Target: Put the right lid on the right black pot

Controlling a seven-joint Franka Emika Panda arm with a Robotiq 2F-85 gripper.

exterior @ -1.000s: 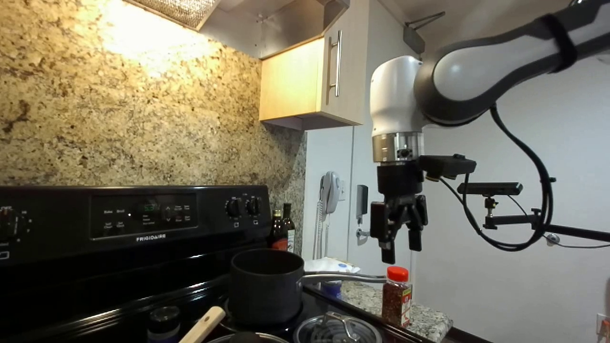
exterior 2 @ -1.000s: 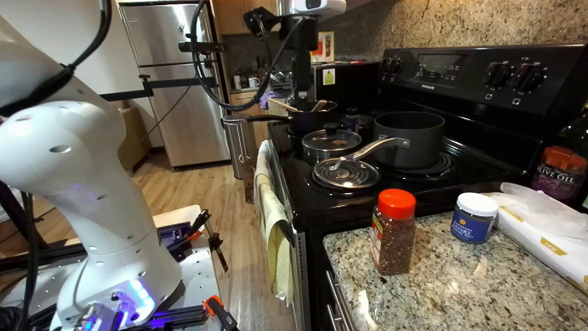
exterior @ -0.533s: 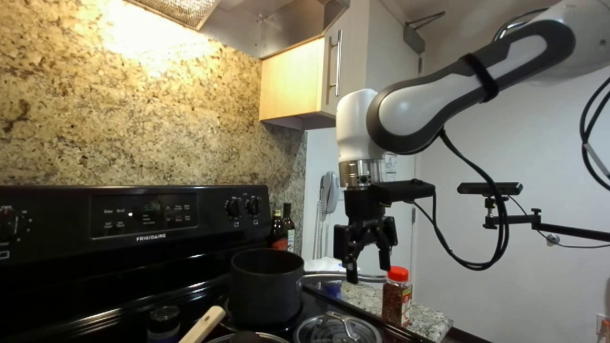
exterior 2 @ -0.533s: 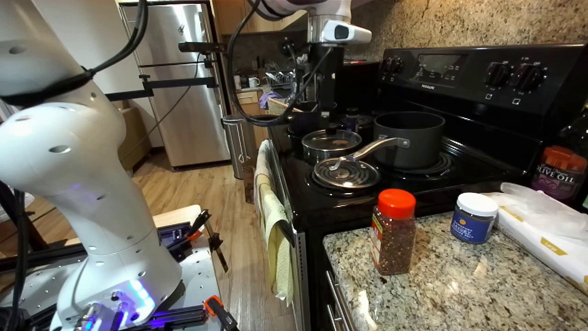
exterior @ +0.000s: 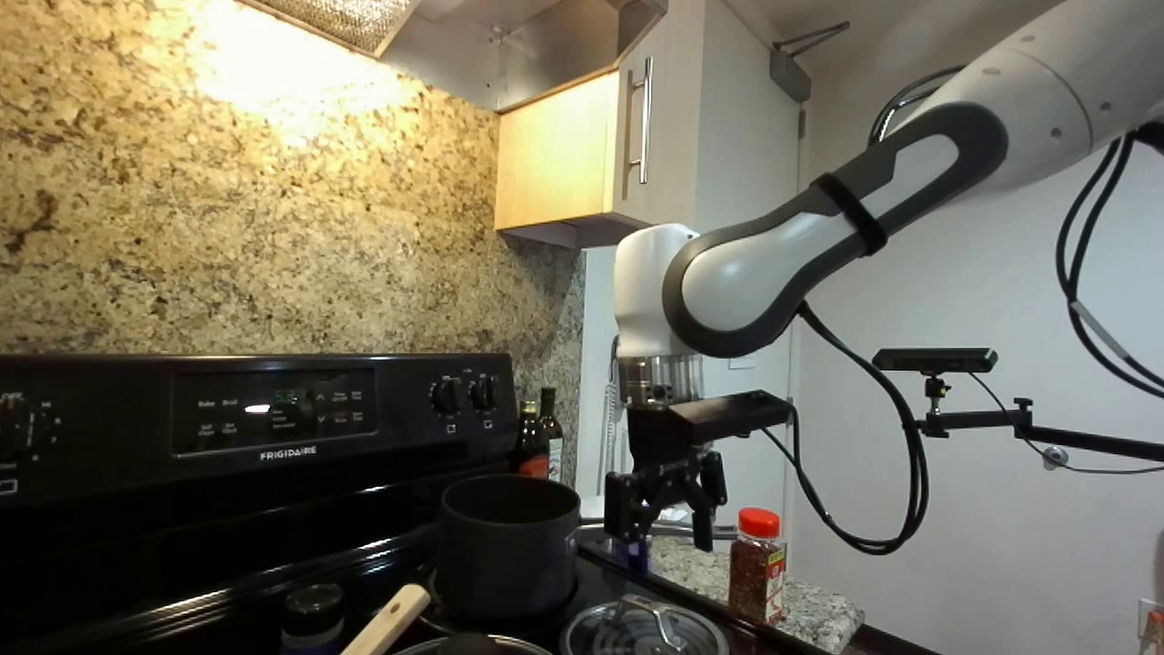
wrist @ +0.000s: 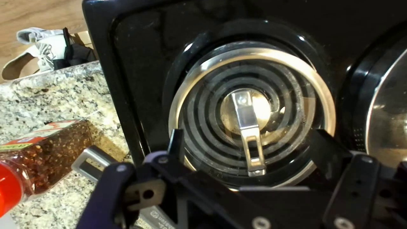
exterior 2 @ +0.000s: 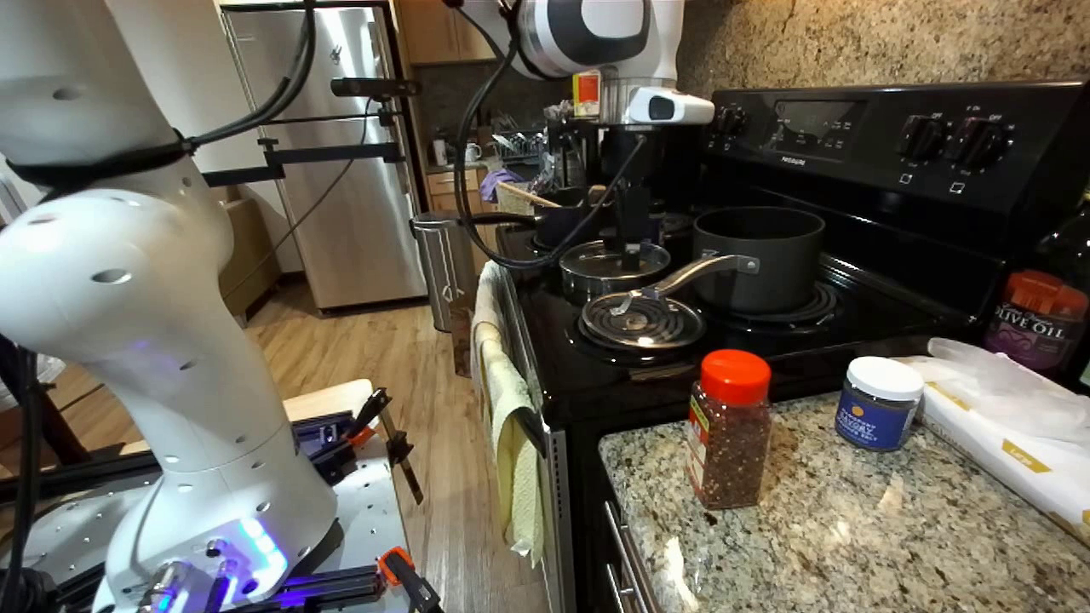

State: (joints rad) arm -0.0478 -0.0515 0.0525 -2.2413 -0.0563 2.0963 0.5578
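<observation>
The right lid is clear glass with a metal rim and an upright metal strap handle. It lies on the front right burner in both exterior views (exterior: pixel 646 628) (exterior 2: pixel 643 323) and centrally in the wrist view (wrist: pixel 248 117). The right black pot (exterior: pixel 507 550) (exterior 2: pixel 758 264) stands uncovered on the burner behind it. Only its silvery handle (wrist: pixel 92 160) shows in the wrist view. My gripper (exterior: pixel 670 544) (exterior 2: pixel 630 255) is open and empty above the stove. In the wrist view its fingertips (wrist: pixel 249 138) stand wide on either side of the strap handle, apart from it.
A glass lid with a dark knob (exterior 2: pixel 596 260) sits on a low pan beside the right lid. The pot's handle reaches out toward a red-capped bottle (exterior: pixel 759 569) (exterior 2: pixel 731 443) on the granite counter. A blue jar (exterior 2: pixel 877 417) stands there too. A wooden stick (exterior: pixel 386 623) rises nearby.
My open gripper has come down and moved toward the pot side, leftward in an exterior view and rightward in the opposite one. The lids, pot and bottle have not moved.
</observation>
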